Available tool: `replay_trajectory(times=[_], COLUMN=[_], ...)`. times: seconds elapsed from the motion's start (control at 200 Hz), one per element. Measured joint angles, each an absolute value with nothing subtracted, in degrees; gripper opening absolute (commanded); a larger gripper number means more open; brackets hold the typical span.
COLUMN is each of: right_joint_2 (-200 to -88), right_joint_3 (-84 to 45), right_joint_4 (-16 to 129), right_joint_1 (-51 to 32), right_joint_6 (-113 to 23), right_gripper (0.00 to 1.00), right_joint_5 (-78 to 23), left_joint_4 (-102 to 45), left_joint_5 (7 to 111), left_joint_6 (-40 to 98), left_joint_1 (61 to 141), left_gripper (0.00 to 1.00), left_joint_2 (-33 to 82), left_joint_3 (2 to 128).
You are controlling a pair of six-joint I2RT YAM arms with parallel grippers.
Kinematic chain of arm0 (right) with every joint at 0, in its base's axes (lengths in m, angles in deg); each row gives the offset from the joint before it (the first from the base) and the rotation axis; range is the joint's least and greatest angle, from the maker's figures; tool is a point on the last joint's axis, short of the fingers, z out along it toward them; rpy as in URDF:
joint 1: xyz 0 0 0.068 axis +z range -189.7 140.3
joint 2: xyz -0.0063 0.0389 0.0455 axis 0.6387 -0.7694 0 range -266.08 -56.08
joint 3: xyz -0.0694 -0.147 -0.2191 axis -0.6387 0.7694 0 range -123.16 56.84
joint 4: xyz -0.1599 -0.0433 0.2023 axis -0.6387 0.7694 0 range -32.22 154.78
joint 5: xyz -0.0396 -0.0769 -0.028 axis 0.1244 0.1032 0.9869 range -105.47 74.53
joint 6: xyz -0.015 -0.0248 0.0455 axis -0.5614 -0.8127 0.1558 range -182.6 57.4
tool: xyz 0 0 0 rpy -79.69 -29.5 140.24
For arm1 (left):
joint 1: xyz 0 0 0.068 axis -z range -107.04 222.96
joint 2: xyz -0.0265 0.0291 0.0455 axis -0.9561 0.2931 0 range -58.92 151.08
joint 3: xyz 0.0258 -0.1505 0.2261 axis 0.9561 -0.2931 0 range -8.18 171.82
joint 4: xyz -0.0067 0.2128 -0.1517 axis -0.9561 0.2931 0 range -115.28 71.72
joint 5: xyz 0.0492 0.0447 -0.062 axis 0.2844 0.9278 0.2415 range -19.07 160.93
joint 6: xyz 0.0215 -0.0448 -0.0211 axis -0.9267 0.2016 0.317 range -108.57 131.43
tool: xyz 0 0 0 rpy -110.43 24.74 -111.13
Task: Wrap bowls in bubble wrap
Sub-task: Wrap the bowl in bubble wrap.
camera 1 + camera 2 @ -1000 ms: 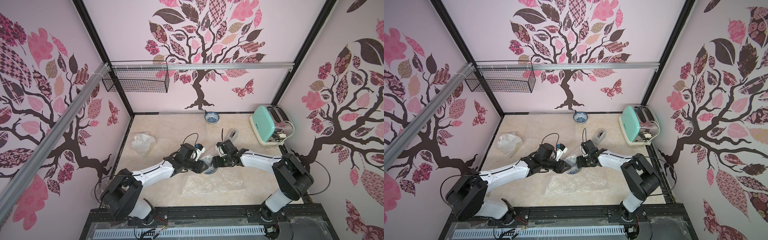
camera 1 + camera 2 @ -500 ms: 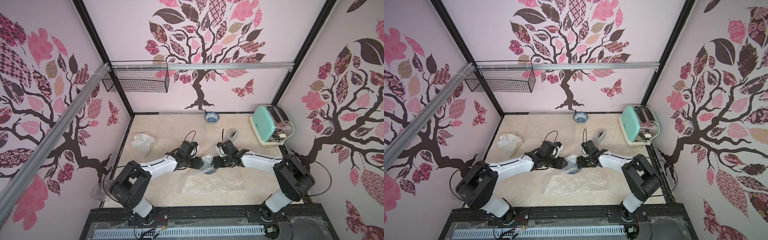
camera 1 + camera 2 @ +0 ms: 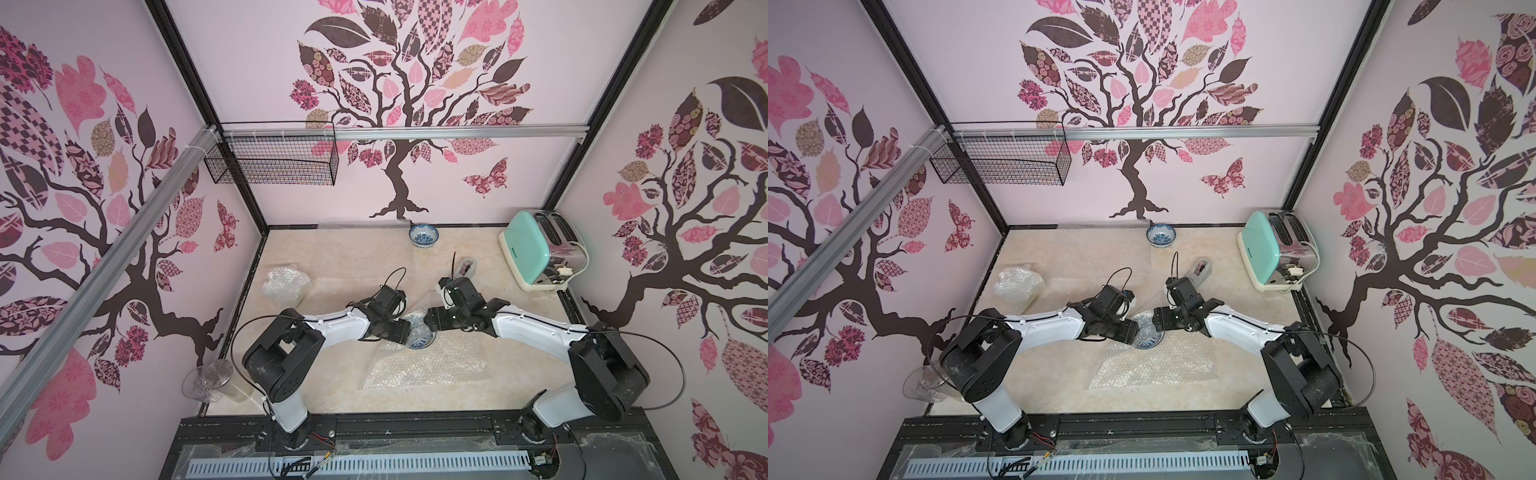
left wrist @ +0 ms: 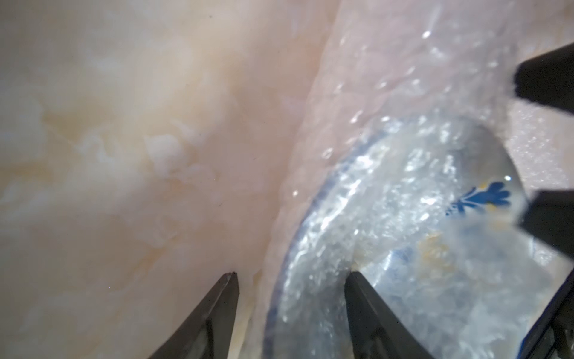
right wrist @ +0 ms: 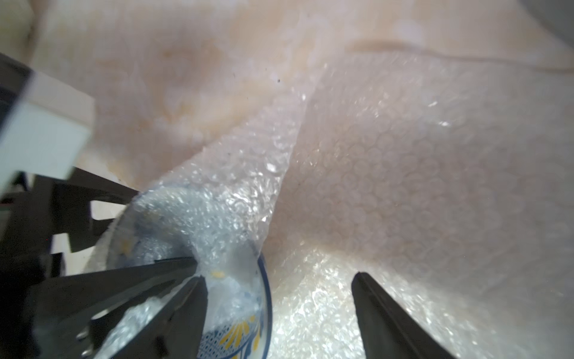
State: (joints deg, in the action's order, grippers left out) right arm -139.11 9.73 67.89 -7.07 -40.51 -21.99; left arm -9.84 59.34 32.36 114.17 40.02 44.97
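Left tool (image 4: pixel 292 275): spread wider than a second ago, one finger in the bowl (image 3: pixel 420 340), one over the table (image 4: pixel 124 155).
Right tool (image 5: pixel 278 276): likewise wider, spread astride the bowl's rim.
Bowl: sits on the bubble wrap (image 3: pixel 428 368) mid-table, between both tools.
Bubble wrap: one edge lies tucked into the bowl, released; the rest lies flat.
Meaning: we judge the first fold laid; we still have the remaining sheet to fold over.

Bowl (image 3: pixel 422 340) on bubble wrap (image 3: pixel 424 370), second bowl (image 3: pixel 423 236) far behind.
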Motion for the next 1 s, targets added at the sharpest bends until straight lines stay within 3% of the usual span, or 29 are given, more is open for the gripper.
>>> replay_trajectory(times=[0.2,0.51,0.68,0.825,1.0], right_joint_2=[-136.64,-149.69,-152.46,-151.85,-145.05], right_joint_3=[12.35,9.97,9.16,10.88,14.88], right_joint_4=[61.79,60.48,59.08,57.74,58.27], right_joint_1=[-18.42,-26.35,-26.33,-26.37,-26.22], right_joint_6=[-37.93,-35.49,-35.05,-33.74,-33.54], right_gripper=[0.87,0.81,0.6,0.33,0.16], right_joint_5=[-19.61,-17.49,-19.22,-23.98,-28.97], left_joint_4=[-8.66,-6.91,-6.26,-6.26,-6.39], left_joint_5=[60.82,61.87,61.98,62.09,62.09], left_joint_6=[32.1,30.85,30.63,30.65,30.67], left_joint_1=[114.25,114.25,114.25,114.25,114.25], left_gripper=[0.59,0.59,0.59,0.59,0.59], left_joint_2=[40.02,40.24,41.11,41.42,41.61], left_joint_3=[45.4,46.15,47.37,47.7,47.87])
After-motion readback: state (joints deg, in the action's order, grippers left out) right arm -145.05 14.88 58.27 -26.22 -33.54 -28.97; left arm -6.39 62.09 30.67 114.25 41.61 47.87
